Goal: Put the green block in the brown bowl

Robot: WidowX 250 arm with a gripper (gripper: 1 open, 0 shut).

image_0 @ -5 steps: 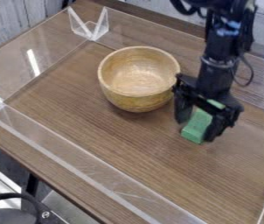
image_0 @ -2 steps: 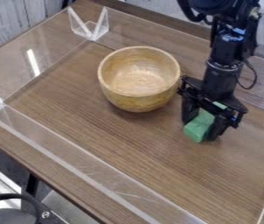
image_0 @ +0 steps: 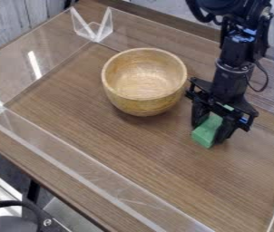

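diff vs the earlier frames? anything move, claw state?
The claw has narrowed around the green block, its fingers now against the block's sides; a second ago they stood wider. The block is not lifted and lies in about the same spot on the table. The brown bowl has not moved.

The bowl (image_0: 144, 81) stood on the table (image_0: 91, 136), with the block (image_0: 205, 136) on the table just right of the bowl and a little nearer the camera, apart from it, between the fingers of the gripper (image_0: 216, 126) that pointed straight down.
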